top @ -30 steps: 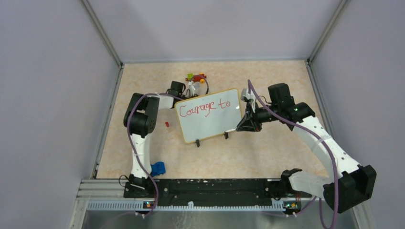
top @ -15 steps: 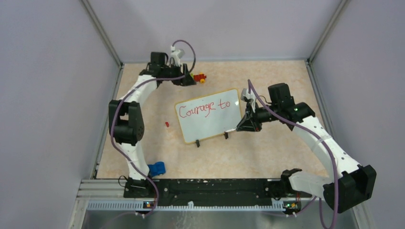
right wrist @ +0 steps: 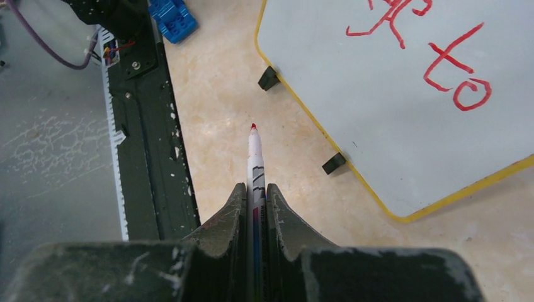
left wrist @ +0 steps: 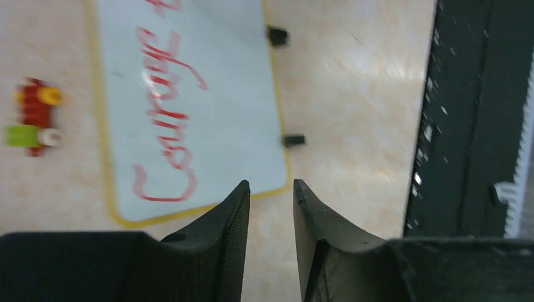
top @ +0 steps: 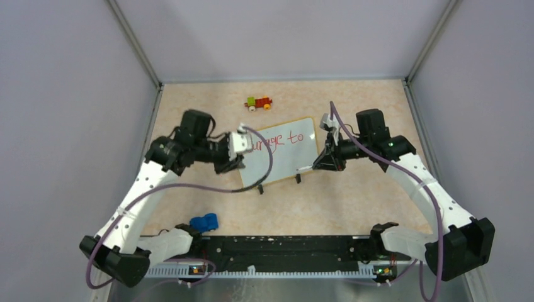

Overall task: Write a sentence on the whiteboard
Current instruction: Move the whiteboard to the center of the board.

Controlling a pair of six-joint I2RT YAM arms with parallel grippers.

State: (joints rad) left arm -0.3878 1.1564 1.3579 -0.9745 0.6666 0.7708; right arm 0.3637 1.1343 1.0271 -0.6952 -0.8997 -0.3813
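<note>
The whiteboard (top: pixel 286 157) stands tilted on two small black feet (left wrist: pixel 293 139) in the middle of the table. Its red sentence reads "Courage to" (left wrist: pixel 165 119) on one line, and the "to" (right wrist: pixel 454 70) shows in the right wrist view. My left gripper (top: pixel 234 162) hovers over the board's left end and hides the first letters from above. Its jaws (left wrist: pixel 271 184) stand open with nothing between them. My right gripper (right wrist: pixel 254 187) is shut on a white marker (right wrist: pixel 255 160). The marker's red tip (right wrist: pixel 253 126) hangs off the board, near its lower right corner.
A small red, yellow and green toy (top: pixel 259 102) lies behind the board. A blue toy (top: pixel 203 221) sits near the front left, by the black base rail (top: pixel 277 246). Grey walls close in three sides of the table.
My left arm has swung from the back of the table, near the small toy, forward and slightly left to hover over the board's left end. The right arm with the marker has barely moved.
</note>
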